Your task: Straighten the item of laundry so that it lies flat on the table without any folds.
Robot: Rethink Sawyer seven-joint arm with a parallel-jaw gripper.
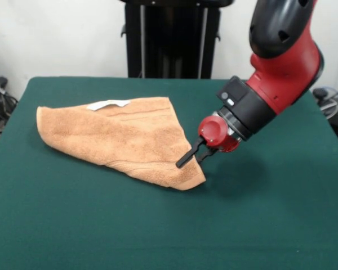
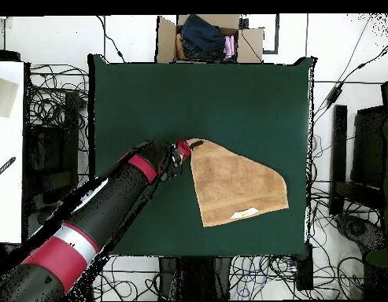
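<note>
Orange-tan towel is lying folded on the green table; its small white label, unreadable, sits far from the end effector, which is open at the towel's corner.

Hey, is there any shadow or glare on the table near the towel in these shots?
Front view: the gripper throws a soft shadow on the table right of the towel; no glare. Overhead view: even light, no clear shadow by the towel.

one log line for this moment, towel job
towel: folded, not flat | gripper: at towel's corner edge | jaws: open | table: green
</note>
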